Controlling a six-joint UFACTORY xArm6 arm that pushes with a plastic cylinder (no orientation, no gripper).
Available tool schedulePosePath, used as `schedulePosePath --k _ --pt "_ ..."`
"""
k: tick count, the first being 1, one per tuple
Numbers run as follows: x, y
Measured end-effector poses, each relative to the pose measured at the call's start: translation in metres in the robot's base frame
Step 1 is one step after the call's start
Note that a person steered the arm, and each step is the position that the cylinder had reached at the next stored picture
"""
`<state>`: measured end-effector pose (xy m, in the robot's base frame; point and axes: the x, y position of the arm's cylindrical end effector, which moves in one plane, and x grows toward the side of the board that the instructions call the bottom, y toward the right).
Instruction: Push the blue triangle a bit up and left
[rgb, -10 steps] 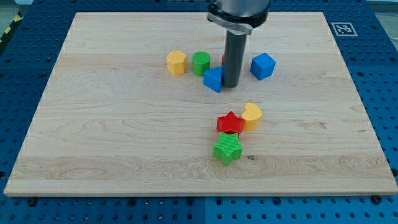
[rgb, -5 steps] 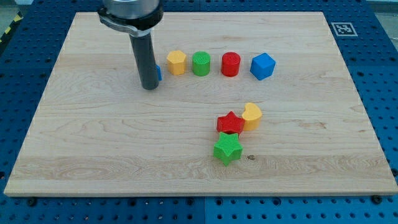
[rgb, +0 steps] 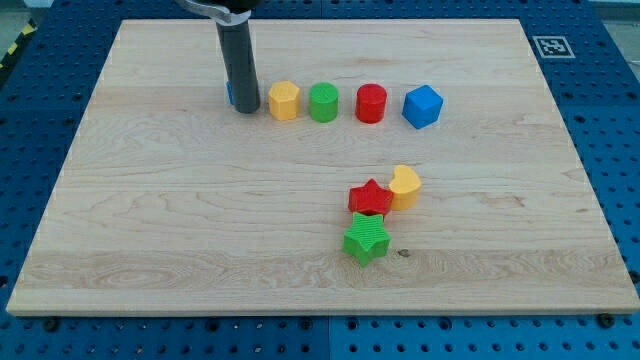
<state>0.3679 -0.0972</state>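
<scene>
The blue triangle (rgb: 230, 94) is almost wholly hidden behind my rod; only a thin blue sliver shows at the rod's left edge, in the upper left-centre of the board. My tip (rgb: 246, 110) rests on the board right in front of it, touching or nearly touching. The yellow hexagon block (rgb: 284, 101) stands just to the right of my tip.
A row runs rightward from the yellow hexagon: green cylinder (rgb: 323, 102), red cylinder (rgb: 371, 103), blue cube (rgb: 422, 106). Lower down sit a red star (rgb: 369, 197), a yellow heart-like block (rgb: 405, 186) and a green star (rgb: 366, 238). The wooden board (rgb: 150, 220) lies on a blue pegboard.
My rod swept left from beside the red cylinder, carrying the blue triangle past the yellow hexagon, then moved a little up; the triangle is now mostly hidden behind the rod.
</scene>
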Motion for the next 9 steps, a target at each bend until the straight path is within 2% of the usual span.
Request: schedulePosePath --k 2,5,8,9 --pt "0.0 0.022" --pt "-0.011 -0.017" --pt "-0.017 0.027" --pt "-0.018 0.018"
